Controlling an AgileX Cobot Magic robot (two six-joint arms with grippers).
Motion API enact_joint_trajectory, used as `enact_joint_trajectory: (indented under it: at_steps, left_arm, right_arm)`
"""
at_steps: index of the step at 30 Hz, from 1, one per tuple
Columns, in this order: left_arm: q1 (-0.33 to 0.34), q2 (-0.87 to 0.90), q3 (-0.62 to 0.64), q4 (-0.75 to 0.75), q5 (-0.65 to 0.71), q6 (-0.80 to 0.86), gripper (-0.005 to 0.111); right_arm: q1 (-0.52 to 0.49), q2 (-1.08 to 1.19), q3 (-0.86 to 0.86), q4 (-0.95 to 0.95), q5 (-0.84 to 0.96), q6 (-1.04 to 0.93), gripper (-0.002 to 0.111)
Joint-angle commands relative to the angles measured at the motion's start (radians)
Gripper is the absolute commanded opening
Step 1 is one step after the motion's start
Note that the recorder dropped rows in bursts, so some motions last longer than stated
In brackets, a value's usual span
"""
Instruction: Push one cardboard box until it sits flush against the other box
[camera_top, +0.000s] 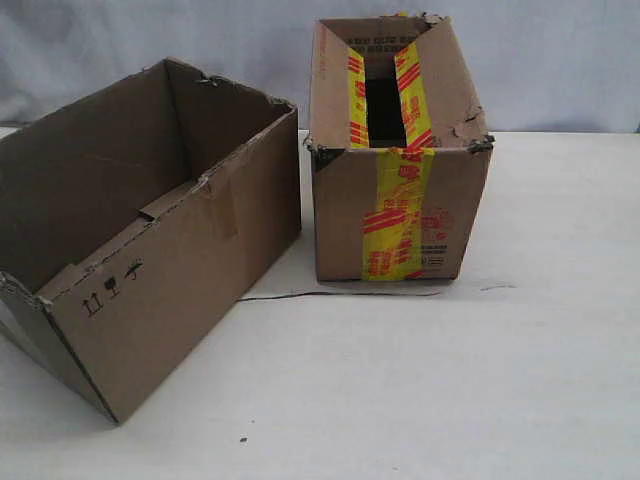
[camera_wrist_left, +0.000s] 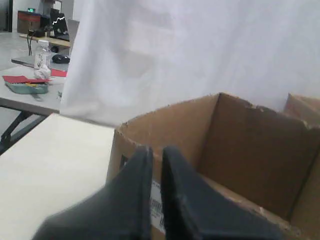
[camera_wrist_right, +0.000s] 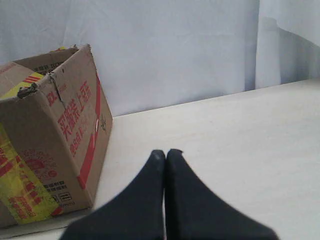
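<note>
Boxes apart on bench (camera_top: 450, 380).
Cardboard box (camera_top: 150, 250), left edge: bare interior. Other box (camera_top: 400, 180), far edge: interior dark. Left claw (camera_wrist_left: 157, 150), right claw (camera_wrist_right: 166, 152): pinched narrow.

White table (camera_top: 450, 400) carries two items: plain cardboard box (camera_top: 170, 270) at left, taped box (camera_top: 400, 215) upper centre, standing apart.

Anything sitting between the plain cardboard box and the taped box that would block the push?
Nothing solid. Between the plain cardboard box and the taped box the table is bare, except a thin dark strand lying flat by the taped box's base, unlikely to stop a push.
</note>
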Motion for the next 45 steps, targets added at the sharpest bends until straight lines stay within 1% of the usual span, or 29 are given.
enact_joint_trajectory:
  at_steps: [1, 6, 10, 16, 24, 26, 31, 34, 35, 36, 38, 40, 42, 45]
  left_arm:
    - [0.005, -0.003, 0.002, -0.035, -0.074, -0.008, 0.000]
    - [0.005, -0.003, -0.029, -0.034, -0.084, -0.008, 0.000]
    - [0.005, 0.080, -0.033, -0.032, -0.092, -0.006, 0.000]
    - [0.005, 0.276, -0.038, -0.027, -0.145, 0.005, 0.000]
    - [0.005, 0.551, -0.082, -0.023, -0.164, 0.028, 0.000]
    - [0.005, 0.621, -0.082, 0.012, -0.196, 0.029, 0.000]
    - [0.005, 0.805, -0.082, 0.014, -0.325, 0.027, 0.000]
    - [0.005, 0.892, -0.082, 0.034, -0.366, -0.002, 0.000]
    - [0.005, 0.913, -0.082, 0.087, -0.381, -0.049, 0.000]
    - [0.005, 0.932, -0.082, 0.183, -0.400, -0.124, 0.000]
    - [0.005, 0.974, -0.082, 0.453, -0.468, -0.338, 0.000]
    - [0.005, 1.000, -0.082, 0.605, -0.533, -0.450, 0.000]
    - [0.005, 1.017, -0.082, 0.676, -0.575, -0.507, 0.000]
    - [0.005, 1.037, -0.082, 0.710, -0.611, -0.540, 0.000]
  right_arm:
    - [-0.005, -0.003, 0.006, 0.002, -0.001, -0.008, 0.000]
    - [-0.005, -0.003, 0.006, 0.002, -0.001, -0.008, 0.000]
    - [-0.005, -0.003, 0.006, 0.002, -0.001, -0.008, 0.000]
    - [-0.005, -0.003, 0.006, 0.002, -0.001, -0.008, 0.000]
    - [-0.005, -0.003, 0.006, 0.002, -0.001, -0.008, 0.000]
    - [-0.005, -0.003, 0.006, 0.002, -0.001, -0.008, 0.000]
    - [-0.005, -0.003, 0.006, 0.002, -0.001, -0.008, 0.000]
    - [-0.005, -0.003, 0.006, 0.002, -0.001, -0.008, 0.000]
    - [-0.005, -0.003, 0.006, 0.002, -0.001, -0.008, 0.000]
    - [-0.005, -0.003, 0.006, 0.002, -0.001, -0.008, 0.000]
    - [-0.005, -0.003, 0.006, 0.002, -0.001, -0.008, 0.000]
    - [-0.005, -0.003, 0.006, 0.002, -0.001, -0.008, 0.000]
    - [-0.005, -0.003, 0.006, 0.002, -0.001, -0.008, 0.000]
    - [-0.005, -0.003, 0.006, 0.002, -0.001, -0.008, 0.000]
